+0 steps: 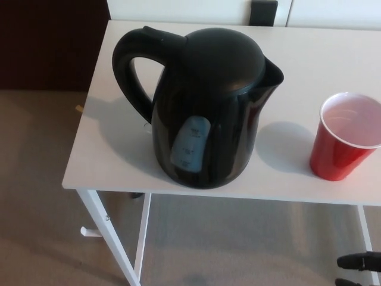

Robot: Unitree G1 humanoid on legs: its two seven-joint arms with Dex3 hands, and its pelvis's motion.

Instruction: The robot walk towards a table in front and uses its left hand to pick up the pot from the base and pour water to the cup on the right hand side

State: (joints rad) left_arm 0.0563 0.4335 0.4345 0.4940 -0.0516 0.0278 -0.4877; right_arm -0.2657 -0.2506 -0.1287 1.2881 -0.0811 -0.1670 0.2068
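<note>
Nearest to me, at the bottom right corner of my view, only the dark tips of my right hand (360,262) show below the desk's front edge, so I cannot tell how that hand is set. My left hand is out of sight entirely, which means nothing of mine is on the pot. The white desk (101,161) stands in front of me on thin white legs, with its front left corner close to my left side. The black pot (205,107) sits close to the front edge, somewhat left of the middle, upright, its loop handle (134,68) turned toward the left edge and its spout (272,67) aimed to the right. I cannot make out the base under it, because the pot's body hides whatever it stands on. The red cup (344,138) stands near the front edge toward the right, open, upright and apart from the pot, with bare desk between them. I judge that the grasp is not yet made and the pour not begun. The risks I see come from the reach: if my left hand comes in low it could strike the front left corner, or shove the handle and slide the pot toward the near edge. A loose hold on that loop would let the pot swing, and water could miss the cup or tip it.
</note>
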